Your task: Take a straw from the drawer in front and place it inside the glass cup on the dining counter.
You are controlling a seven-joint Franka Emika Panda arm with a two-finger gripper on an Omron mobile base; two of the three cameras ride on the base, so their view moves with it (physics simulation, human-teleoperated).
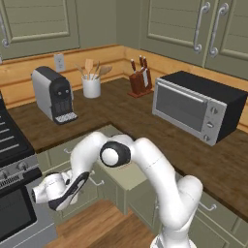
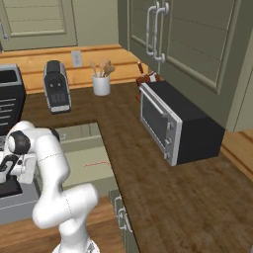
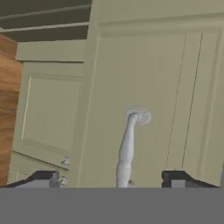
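Item, gripper (image 3: 109,181): I see its two dark fingertips spread wide in the hand view, nothing pinched between them; the silver bar handle (image 3: 127,151) stands in the gap, touching neither tip.

Item, drawer (image 2: 79,165): pulled out below the dark wood worktop (image 2: 163,197), pale inside open to the right base view; its sage-green front (image 3: 144,100) faces the hand camera close up.

Item, straw (image 2: 97,162): thin and red, lying flat on the drawer floor towards its right side, well apart from the gripper.

Item, arm: in the left base view I see it folded low, the hand (image 1: 58,190) at the near left by the stove (image 1: 14,193), in front of the drawer.

Item, worktop furnishings: coffee machine (image 1: 53,94) far left; white crock (image 1: 91,86) of wooden spoons beside it; knife block (image 1: 140,80) in the far corner; toaster oven (image 1: 198,106) at right.
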